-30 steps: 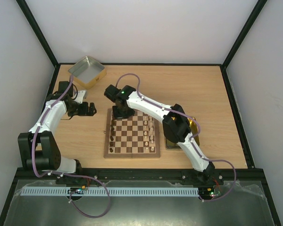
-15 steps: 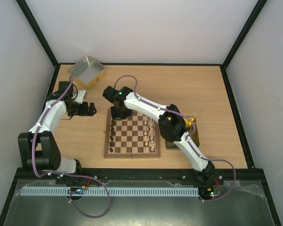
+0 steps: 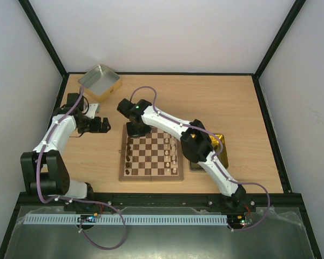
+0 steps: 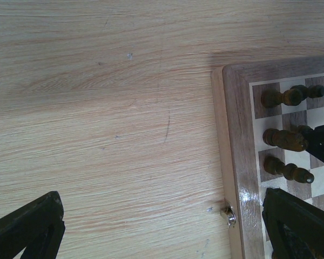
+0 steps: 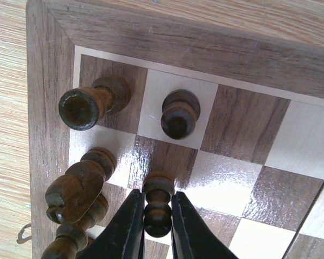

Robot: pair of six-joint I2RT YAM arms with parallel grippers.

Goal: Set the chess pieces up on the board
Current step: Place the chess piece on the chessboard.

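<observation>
The board (image 3: 151, 177) lies mid-table, with dark chess pieces (image 3: 129, 156) along its left columns and cream ones (image 3: 173, 156) along its right. My right gripper (image 3: 136, 129) is down at the board's far left corner. In the right wrist view its fingers (image 5: 130, 216) press both sides of a dark pawn (image 5: 159, 182) that stands on a dark square, near a dark rook (image 5: 81, 108) and another dark pawn (image 5: 178, 116). My left gripper (image 3: 102, 125) hovers open over bare table left of the board, its fingers (image 4: 27, 226) wide apart and the board's rim (image 4: 235, 135) at the right.
A square tin (image 3: 100, 82) sits at the far left corner of the table. A yellow-gold tin (image 3: 222, 148) lies right of the board, partly under the right arm. A small metal latch (image 4: 230, 216) sticks out of the board's left rim.
The right arm has shifted slightly left and settled over the board's far left corner. The left arm has not moved.
</observation>
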